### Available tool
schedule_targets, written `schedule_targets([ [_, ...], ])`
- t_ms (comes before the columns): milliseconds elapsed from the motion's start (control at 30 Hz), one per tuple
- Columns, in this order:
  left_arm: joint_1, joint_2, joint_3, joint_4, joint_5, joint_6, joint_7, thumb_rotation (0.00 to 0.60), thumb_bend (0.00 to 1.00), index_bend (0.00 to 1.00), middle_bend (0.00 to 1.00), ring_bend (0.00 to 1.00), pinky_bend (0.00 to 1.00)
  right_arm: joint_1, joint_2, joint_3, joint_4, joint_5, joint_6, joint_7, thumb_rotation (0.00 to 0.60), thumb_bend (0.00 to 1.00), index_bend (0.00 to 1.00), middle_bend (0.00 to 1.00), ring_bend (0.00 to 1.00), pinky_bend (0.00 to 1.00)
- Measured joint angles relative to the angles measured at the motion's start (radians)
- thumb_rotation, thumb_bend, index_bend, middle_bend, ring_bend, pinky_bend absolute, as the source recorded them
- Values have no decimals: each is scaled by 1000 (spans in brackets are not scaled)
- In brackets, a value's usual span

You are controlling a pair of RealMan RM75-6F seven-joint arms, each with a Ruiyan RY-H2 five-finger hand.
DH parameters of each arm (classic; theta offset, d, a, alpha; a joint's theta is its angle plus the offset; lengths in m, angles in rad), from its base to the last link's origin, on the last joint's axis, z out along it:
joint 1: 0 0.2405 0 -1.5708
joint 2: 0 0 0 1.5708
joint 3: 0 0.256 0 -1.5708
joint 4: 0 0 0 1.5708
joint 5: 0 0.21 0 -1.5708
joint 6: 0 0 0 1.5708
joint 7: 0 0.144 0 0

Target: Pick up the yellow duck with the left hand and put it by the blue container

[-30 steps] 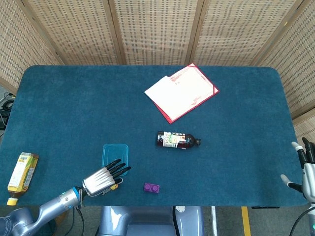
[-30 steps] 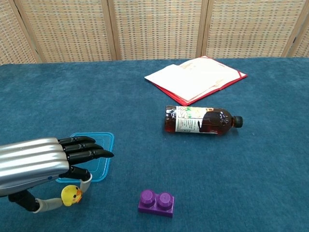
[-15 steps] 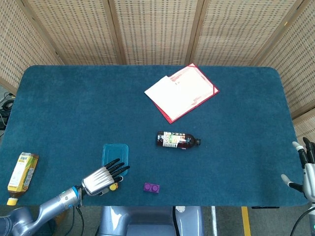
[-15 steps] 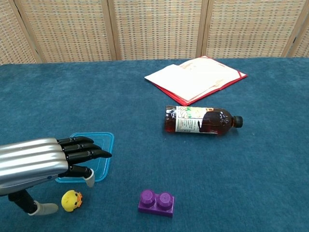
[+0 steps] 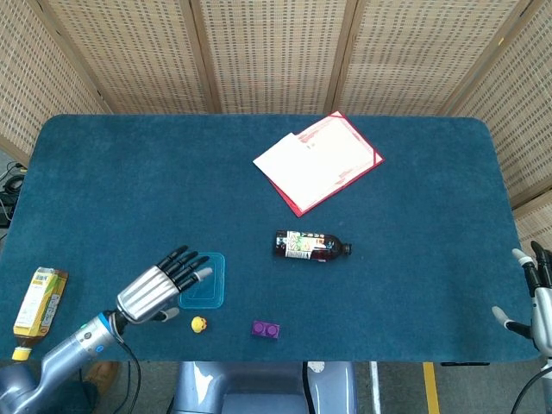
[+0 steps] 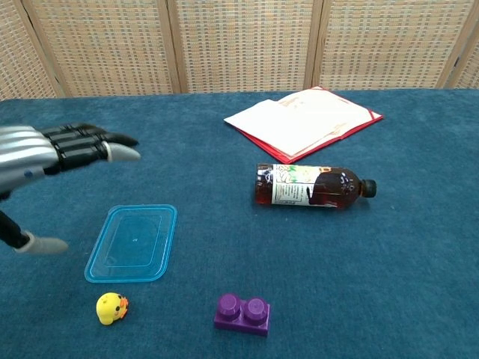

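- Now the left hand [image 6: 71, 146] hovers empty, fingers spread, above the blue carpeted surface [image 5: 129, 190].
- Small yellow rubber duck [image 6: 111, 307] lies below it, just beside the flat blue plastic container [image 6: 133, 242].
- Woven wicker screens [image 5: 267, 52] stand behind.

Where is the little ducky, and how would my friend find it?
Look along the near edge of the blue table, just in front of the flat blue container. The yellow duck sits there beside a purple block; it's the only small, round, yellow toy.
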Motion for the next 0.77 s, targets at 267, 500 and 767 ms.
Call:
schedule_targets([
  [267,127,141,-100,-148,-280,129,31,600,89,0,0,0,0,-5,11,-8,-10,-20,4,17,600,0,131,0,0,0],
  [500,299,214,-127,-312,-440,293,147,600,90,0,0,0,0,-5,11,-18,-5,-45,4,24,600,0,132,0,0,0],
  [767,393,234,-97,-311,-424,350,74,600,89,0,0,0,0,-5,13,-18,1,-50,6,35,600,0,134,0,0,0],
])
